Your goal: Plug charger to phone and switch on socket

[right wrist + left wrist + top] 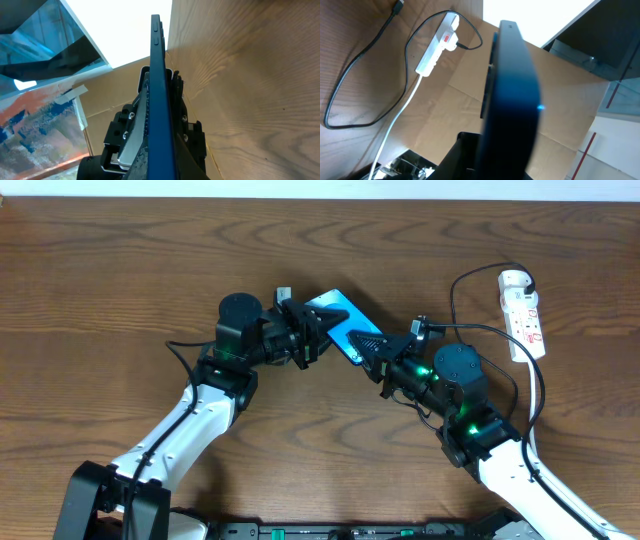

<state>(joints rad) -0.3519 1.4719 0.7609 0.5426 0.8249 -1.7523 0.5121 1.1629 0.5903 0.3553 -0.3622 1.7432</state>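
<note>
Phone (pixel 338 315), clamped between our left gripper (pixel 310 333) and right gripper (pixel 364 346), may twist or drop if either one lets go abruptly.

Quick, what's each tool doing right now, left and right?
Left tool: closed on the phone, holding one end.
Right tool: closed on the same phone, at its opposite end.
</note>
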